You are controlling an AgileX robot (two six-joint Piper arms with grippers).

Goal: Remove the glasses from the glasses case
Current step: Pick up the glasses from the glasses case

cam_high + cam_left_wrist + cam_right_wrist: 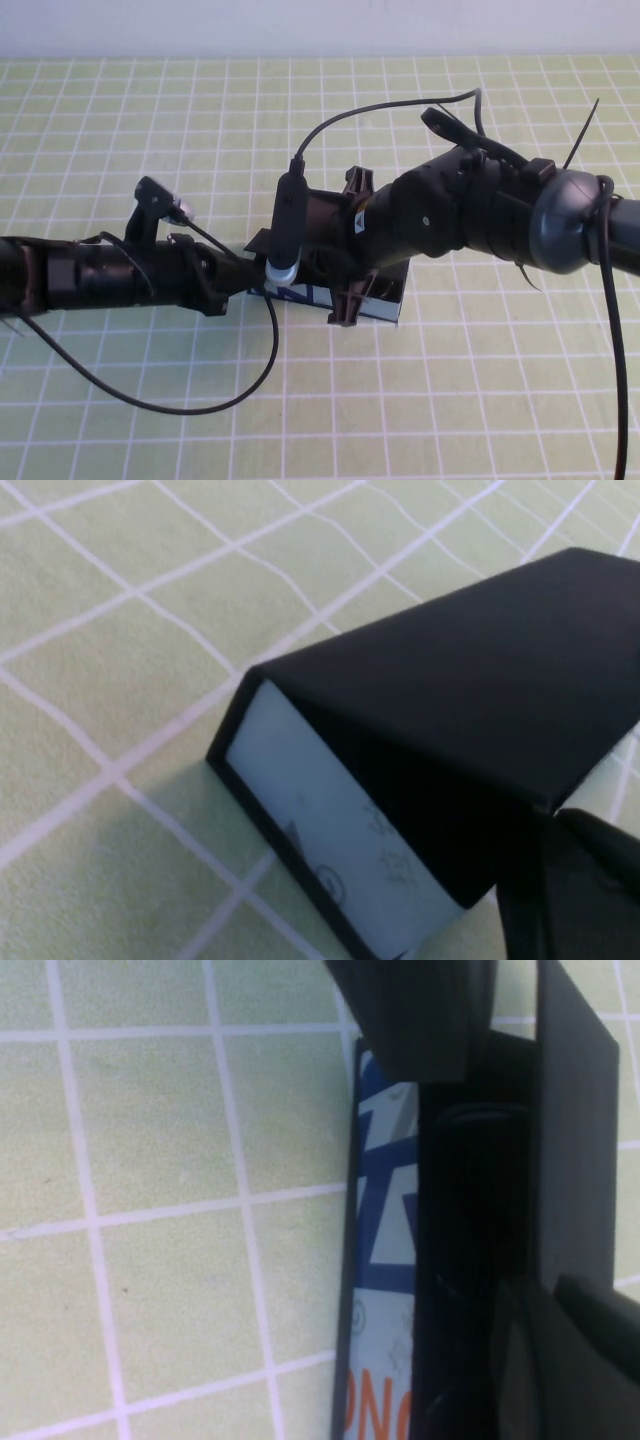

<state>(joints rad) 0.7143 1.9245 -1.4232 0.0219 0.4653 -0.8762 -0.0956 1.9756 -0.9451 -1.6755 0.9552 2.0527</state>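
Observation:
The glasses case (385, 305) lies at the table's middle with its black lid (470, 680) lifted and its pale blue lettered front (385, 1250) showing. My left gripper (248, 275) reaches in at the case's left end; its finger (580, 900) sits at the lid's edge, shut on the lid. My right gripper (315, 270) comes from the right and points down into the open case, mostly hidden under its own wrist. In the right wrist view its tips (555, 1360) are shut on the lid's edge; the black glasses (470, 1210) lie inside the dark lining.
A green tablecloth (480, 400) with a white grid covers the whole table. A black cable (200, 405) loops from the left arm over the cloth in front of the case. Another cable (400, 105) arches above the right wrist.

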